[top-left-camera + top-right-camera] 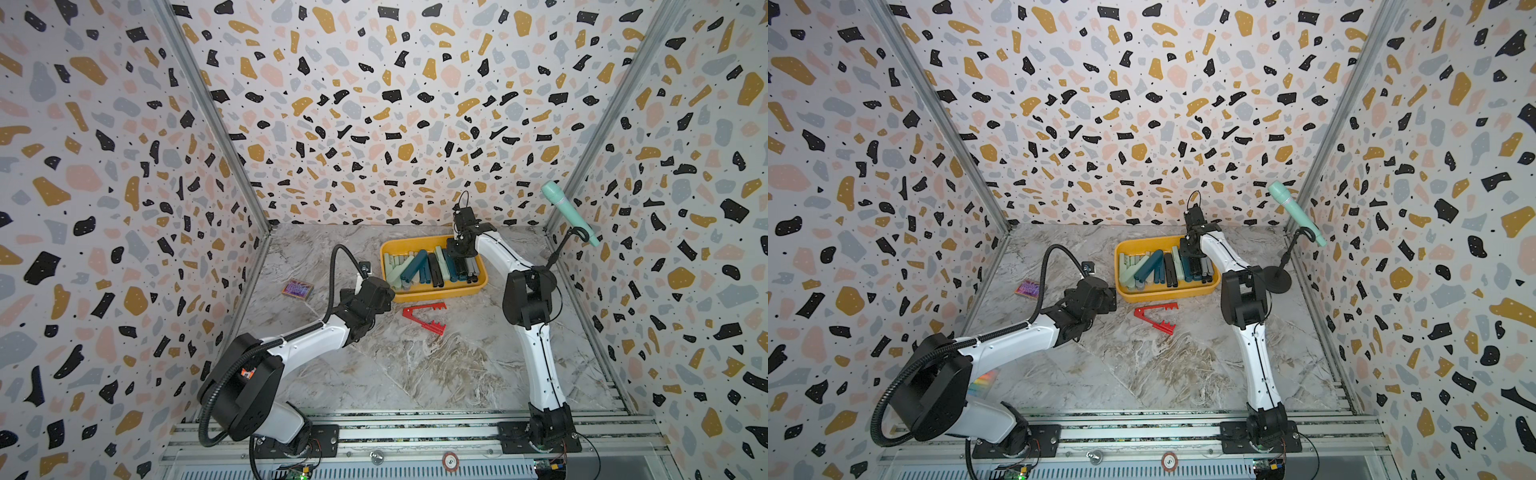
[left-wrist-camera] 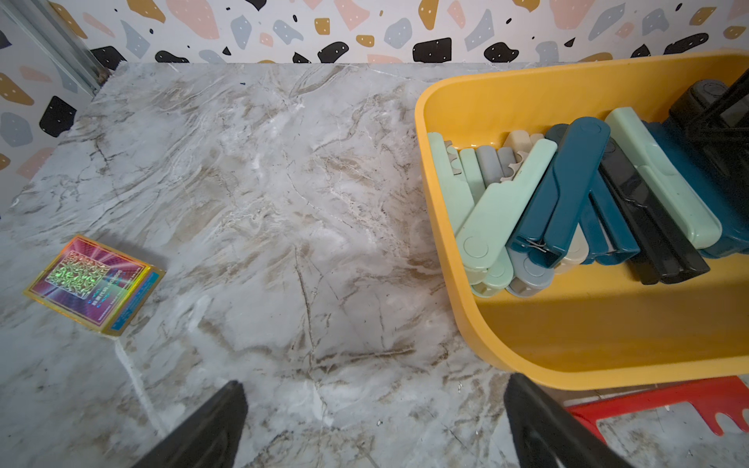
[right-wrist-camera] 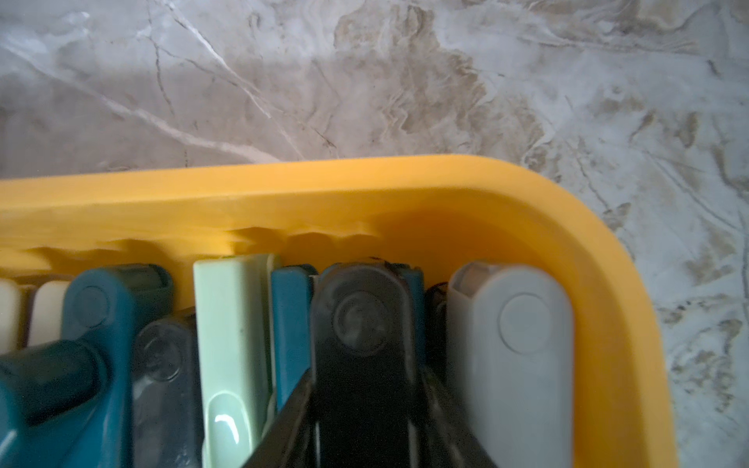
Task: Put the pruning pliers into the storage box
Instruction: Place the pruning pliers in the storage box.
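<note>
The yellow storage box (image 1: pixel 440 295) (image 1: pixel 1167 296) holds several pruning pliers lying side by side, in mint, teal, grey, beige and black. My right gripper (image 1: pixel 459 249) (image 3: pixel 362 381) reaches down into the box's right end. Its fingers stand close on either side of a black pruning pliers (image 3: pixel 360 324) that lies among the others; blur hides whether they still press on it. A red pruning pliers (image 1: pixel 424 318) (image 1: pixel 1156 318) (image 2: pixel 668 401) lies spread open on the table just in front of the box. My left gripper (image 1: pixel 388 293) (image 2: pixel 373 389) hovers open and empty by the box's front left corner.
A small purple card box (image 1: pixel 297 289) (image 2: pixel 95 283) lies at the left of the marble table. A mint-green microphone (image 1: pixel 569 212) on a black stand rises at the back right, close to the right arm. Patterned walls enclose three sides.
</note>
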